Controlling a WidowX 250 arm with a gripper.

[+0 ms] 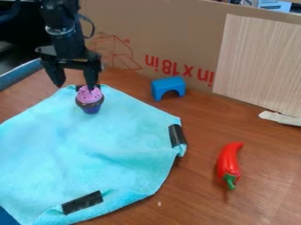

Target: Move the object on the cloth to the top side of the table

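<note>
The gripper point(75, 83) hangs at the upper left over the cloth's top corner, its two fingers spread apart with nothing held between them. A toy cupcake point(90, 99) with pink frosting and a purple-blue base stands upright on the light blue cloth point(88, 145), close to that corner. The gripper's fingertip on the right of the picture is at the cupcake's frosting, in front of or against it; I cannot tell whether they touch.
A blue arch block point(169, 88) stands right of the cupcake, near the cardboard wall point(164, 35). A red chili pepper point(229, 162) lies on the wooden table point(200, 193) at the right. Black tape strips point(82, 202) lie on the cloth's edges.
</note>
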